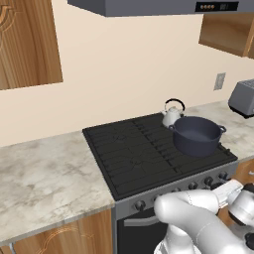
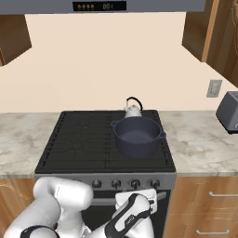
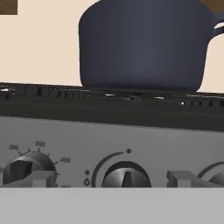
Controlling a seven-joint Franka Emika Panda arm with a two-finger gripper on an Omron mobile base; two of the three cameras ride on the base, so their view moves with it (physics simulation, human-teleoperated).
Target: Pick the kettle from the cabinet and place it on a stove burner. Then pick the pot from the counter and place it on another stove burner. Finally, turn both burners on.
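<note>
The small silver kettle (image 1: 172, 115) (image 2: 133, 109) stands on the back right stove burner. Just in front of it, the dark blue-grey pot (image 1: 197, 135) (image 2: 138, 135) (image 3: 142, 43) sits on the front right burner (image 2: 139, 158). My gripper (image 3: 111, 180) (image 2: 135, 195) is open, low in front of the stove's knob row. In the hand view a round knob (image 3: 126, 176) lies between the two fingertips (image 3: 40, 179), slightly right of centre, with its pointer straight up. I cannot tell whether the fingers touch it.
The marbled counter (image 1: 44, 173) (image 2: 200, 139) runs on both sides of the black cooktop (image 1: 129, 149). A boxy grey toaster (image 1: 243, 98) (image 2: 228, 111) stands at the right. More knobs flank the centred one: an oven dial (image 3: 26, 168) and another knob (image 3: 216, 176). A range hood hangs overhead.
</note>
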